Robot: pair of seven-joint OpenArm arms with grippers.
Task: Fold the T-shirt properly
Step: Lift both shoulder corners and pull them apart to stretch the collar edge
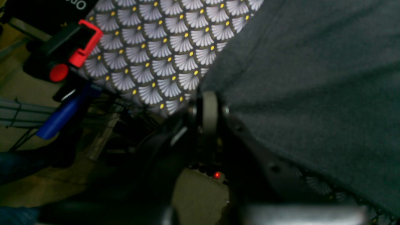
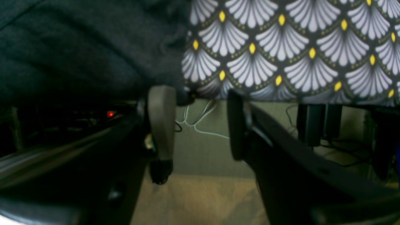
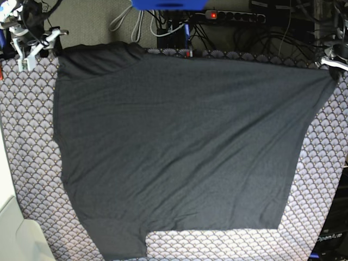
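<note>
One soft charcoal knit T-shirt [image 3: 185, 147] is lying flat over scallop-patterned cloth [image 3: 321, 179].
Left gripper [image 1: 210, 107] is apparently pinching its corner; right gripper [image 2: 195, 118] is gaping, released.

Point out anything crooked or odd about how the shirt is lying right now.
The T-shirt lies askew on the patterned cloth: its far right corner is drawn out to a point at the shut left gripper, while the far left corner, beside the open right gripper, is bunched.
</note>
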